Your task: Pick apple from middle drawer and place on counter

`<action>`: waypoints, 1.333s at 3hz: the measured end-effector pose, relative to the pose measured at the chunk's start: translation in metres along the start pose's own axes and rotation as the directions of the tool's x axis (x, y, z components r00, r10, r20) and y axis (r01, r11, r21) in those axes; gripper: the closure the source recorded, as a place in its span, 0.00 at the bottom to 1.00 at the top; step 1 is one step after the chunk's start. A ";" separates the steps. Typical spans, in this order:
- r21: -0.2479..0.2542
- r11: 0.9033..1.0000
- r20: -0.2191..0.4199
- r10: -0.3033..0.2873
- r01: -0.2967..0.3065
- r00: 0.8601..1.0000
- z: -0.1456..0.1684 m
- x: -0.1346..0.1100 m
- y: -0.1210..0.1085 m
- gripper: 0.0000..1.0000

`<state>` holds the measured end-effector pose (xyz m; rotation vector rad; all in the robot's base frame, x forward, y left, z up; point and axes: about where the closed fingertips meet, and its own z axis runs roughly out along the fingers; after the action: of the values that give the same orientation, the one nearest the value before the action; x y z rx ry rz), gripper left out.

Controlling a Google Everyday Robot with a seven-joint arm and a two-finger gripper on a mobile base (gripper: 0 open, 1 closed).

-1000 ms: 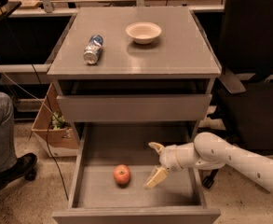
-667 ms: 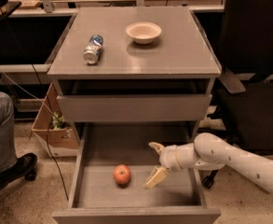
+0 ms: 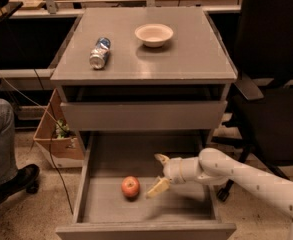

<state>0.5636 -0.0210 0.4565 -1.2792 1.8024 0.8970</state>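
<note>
Gripper [image 3: 159, 174] is held spread wide inside the open middle drawer [image 3: 116, 159], just right of the apple [image 3: 130, 186], apparently so it can be straddled.

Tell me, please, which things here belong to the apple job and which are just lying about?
For the job: apple, in the open middle drawer; counter; claw, open, inside that drawer beside the apple, not touching it.
Lying about: crushed can and bowl on the counter; cardboard box.
</note>
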 end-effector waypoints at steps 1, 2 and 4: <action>-0.015 0.999 0.018 0.029 -0.028 0.999 0.029 0.008 -0.006 0.00; -0.024 0.998 0.018 0.061 -0.061 0.998 0.051 0.024 -0.002 0.00; -0.031 0.996 0.025 0.078 -0.078 0.997 0.086 0.043 0.013 0.00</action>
<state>0.5564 0.0373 0.3793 -1.2172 1.8353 0.9832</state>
